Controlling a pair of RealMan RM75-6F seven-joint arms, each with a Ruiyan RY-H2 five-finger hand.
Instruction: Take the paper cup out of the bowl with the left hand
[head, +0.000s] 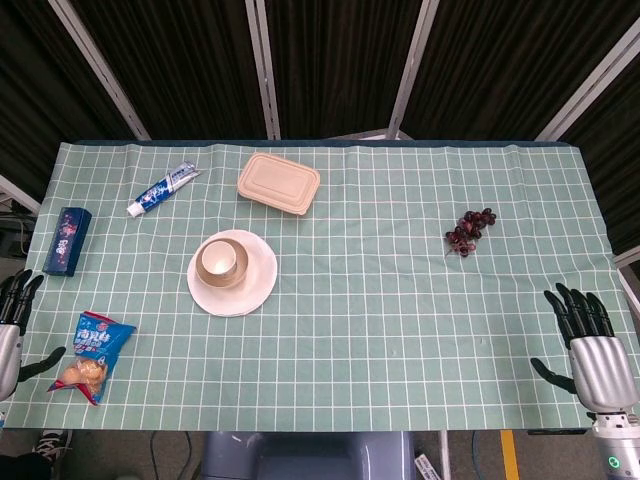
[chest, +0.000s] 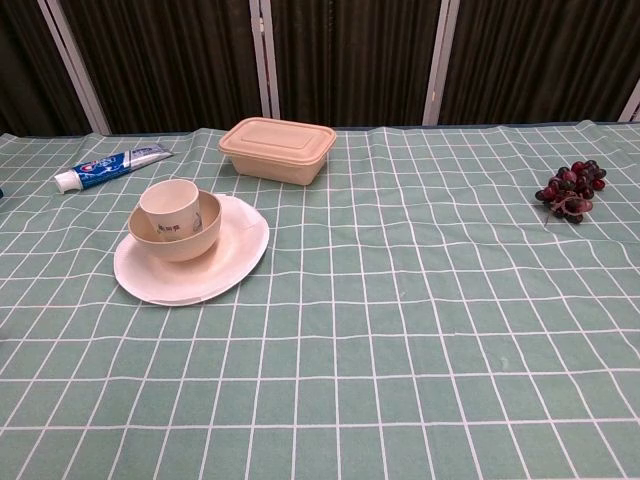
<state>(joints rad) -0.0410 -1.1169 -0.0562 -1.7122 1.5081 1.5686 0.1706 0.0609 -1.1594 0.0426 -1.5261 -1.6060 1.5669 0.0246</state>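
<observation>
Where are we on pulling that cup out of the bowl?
Nothing done yet: the paper cup sits upright inside the bowl on the plate. The left robot hand is open at the table edge, holding nothing; the right robot hand likewise. Reach, grasp and lift remain.

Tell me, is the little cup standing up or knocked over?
Standing up. The paper cup sits upright inside the bowl, its open mouth facing up.

Both hands show only in the head view (the chest view catches neither). The left hand (head: 12, 320) sits at 8 o'clock, fingers apart and pointing to 12, thumb out toward 3, holding nothing. The right hand (head: 590, 350) sits at 4 o'clock, fingers spread likewise, thumb toward 9.
</observation>
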